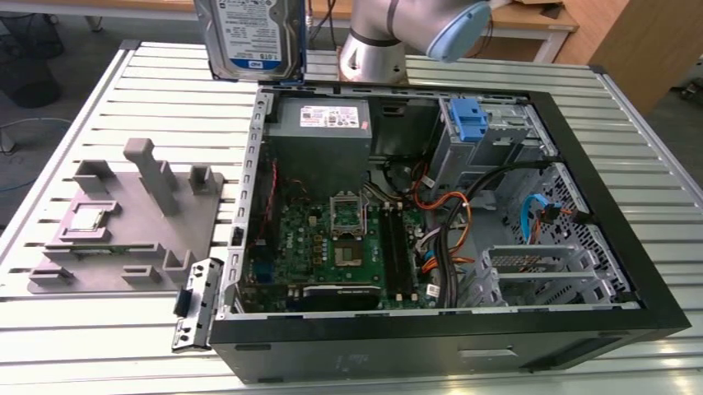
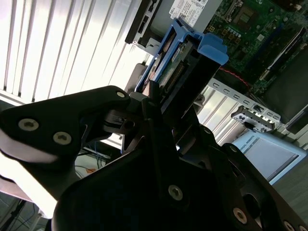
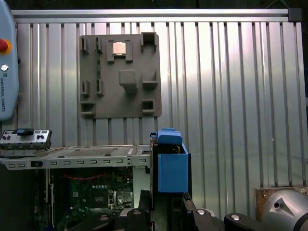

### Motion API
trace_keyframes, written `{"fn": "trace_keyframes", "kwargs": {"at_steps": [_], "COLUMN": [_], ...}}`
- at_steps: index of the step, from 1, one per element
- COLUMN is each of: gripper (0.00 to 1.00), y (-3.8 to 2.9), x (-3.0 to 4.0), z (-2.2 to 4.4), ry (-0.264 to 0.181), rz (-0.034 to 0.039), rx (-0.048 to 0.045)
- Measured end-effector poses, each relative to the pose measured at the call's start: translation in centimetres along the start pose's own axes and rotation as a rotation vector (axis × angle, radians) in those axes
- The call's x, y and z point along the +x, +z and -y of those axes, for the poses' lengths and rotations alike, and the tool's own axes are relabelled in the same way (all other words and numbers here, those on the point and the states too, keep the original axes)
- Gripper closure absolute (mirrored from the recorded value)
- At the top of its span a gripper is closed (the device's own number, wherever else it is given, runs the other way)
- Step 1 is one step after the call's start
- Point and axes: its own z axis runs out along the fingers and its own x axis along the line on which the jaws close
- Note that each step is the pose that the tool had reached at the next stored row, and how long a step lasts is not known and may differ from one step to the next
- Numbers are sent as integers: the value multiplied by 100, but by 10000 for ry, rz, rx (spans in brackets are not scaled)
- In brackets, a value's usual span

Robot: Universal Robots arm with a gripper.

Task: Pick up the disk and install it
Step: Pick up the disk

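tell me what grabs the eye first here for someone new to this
The disk, in its blue frame, hangs clamped in the gripper at the top of the exterior view. Below it the open computer case lies on its side, circuit board and cables bare. A grey parts holder sits on the table at the exterior view's left.

Even bright light; glare on table slats, second wrist view.

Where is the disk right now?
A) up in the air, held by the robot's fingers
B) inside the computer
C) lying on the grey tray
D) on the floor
A: the disk is up above the table, clamped between the fingers.
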Motion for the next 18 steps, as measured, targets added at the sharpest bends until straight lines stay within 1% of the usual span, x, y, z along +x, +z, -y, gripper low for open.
{"fn": "trace_keyframes", "kwargs": {"at_steps": [10,13,18], "gripper": [65,65,65], "y": [0,-1,-1], "x": [0,-2,-3], "z": [6,20,62], "ry": [-1,0,0], "rz": [0,-1,0], "rx": [0,-1,0]}}
